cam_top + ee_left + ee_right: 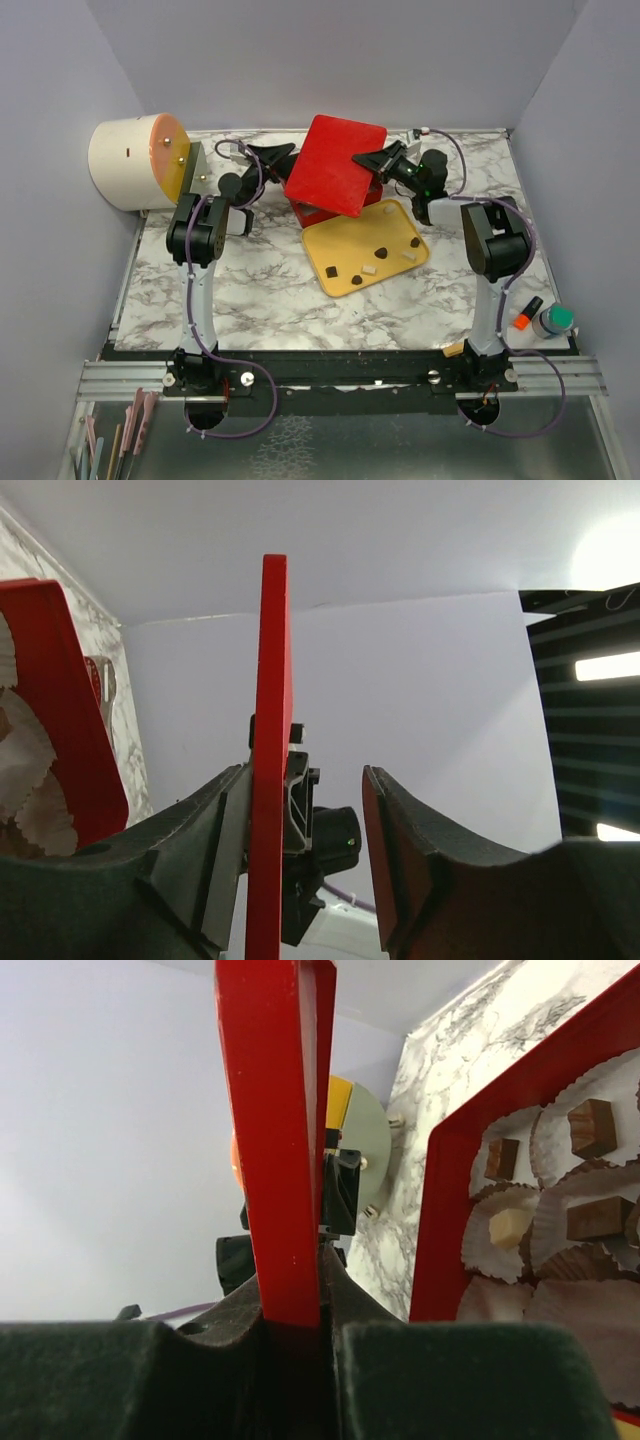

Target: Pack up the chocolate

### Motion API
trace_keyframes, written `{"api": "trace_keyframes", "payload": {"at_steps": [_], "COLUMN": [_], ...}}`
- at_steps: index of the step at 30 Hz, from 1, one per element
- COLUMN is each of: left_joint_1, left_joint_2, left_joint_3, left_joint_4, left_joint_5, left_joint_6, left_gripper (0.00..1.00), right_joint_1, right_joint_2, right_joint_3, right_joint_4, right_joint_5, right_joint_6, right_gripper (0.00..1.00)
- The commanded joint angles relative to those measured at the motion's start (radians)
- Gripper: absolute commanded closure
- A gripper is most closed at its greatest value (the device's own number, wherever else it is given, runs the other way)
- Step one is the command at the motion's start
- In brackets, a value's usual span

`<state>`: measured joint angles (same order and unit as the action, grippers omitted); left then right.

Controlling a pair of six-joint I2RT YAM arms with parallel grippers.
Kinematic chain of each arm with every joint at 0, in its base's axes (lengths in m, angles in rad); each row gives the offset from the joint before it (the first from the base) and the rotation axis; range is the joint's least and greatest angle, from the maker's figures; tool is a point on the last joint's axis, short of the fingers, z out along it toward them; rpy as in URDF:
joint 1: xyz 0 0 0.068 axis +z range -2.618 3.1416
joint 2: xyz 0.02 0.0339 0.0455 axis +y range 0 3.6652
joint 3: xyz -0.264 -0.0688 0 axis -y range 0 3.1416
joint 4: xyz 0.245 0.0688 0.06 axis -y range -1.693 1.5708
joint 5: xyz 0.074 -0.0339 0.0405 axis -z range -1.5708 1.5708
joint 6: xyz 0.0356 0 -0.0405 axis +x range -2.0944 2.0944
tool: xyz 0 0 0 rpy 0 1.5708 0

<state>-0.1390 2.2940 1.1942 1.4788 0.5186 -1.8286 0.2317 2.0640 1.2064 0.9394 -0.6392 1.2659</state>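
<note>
Seems to be a lid-handling step, not yet a closing one, judging by the loose pieces. Right hand clamped tight on one edge of the red lid, holding it tilted above the red box at the far middle of the counter. Left hand about half open around the opposite edge, one finger close against the lid and a clear gap on the other side, so gripping nothing. Inside the box, in white paper cups, a few pieces of chocolate, dark and cream. On the yellow tray just beside the box, several more pieces, not yet packed. For the next move, probably: draw the left hand off the lid, carry the lid aside with the right and lay it down, keeping it clear of the cups, then go to the tray for the loose pieces. Calls for a fine, careful pinch on such tiny things.
</note>
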Motion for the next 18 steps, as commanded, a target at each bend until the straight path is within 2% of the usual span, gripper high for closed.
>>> {"api": "trace_keyframes", "payload": {"at_steps": [1, 6, 11, 18], "left_joint_1": [0.029, 0.05, 0.076, 0.108], "left_joint_2": [0.023, 0.021, 0.026, 0.015], "left_joint_3": [0.038, 0.024, 0.004, -0.021], "left_joint_4": [0.285, 0.284, 0.281, 0.24], "left_joint_5": [-0.045, -0.052, -0.059, -0.07], "left_joint_6": [-0.01, 0.0, 0.019, 0.066], "left_gripper": [0.43, 0.37, 0.34, 0.31], "right_joint_1": [0.026, 0.069, 0.097, 0.106], "right_joint_2": [0.051, 0.104, 0.17, 0.217], "right_joint_3": [-0.015, 0.015, 0.052, 0.075], "right_joint_4": [0.212, 0.24, 0.322, 0.352], "right_joint_5": [0.085, 0.15, 0.194, 0.238], "right_joint_6": [0.123, 0.15, 0.205, 0.225], "right_gripper": [1.0, 1.0, 1.0, 1.0]}}
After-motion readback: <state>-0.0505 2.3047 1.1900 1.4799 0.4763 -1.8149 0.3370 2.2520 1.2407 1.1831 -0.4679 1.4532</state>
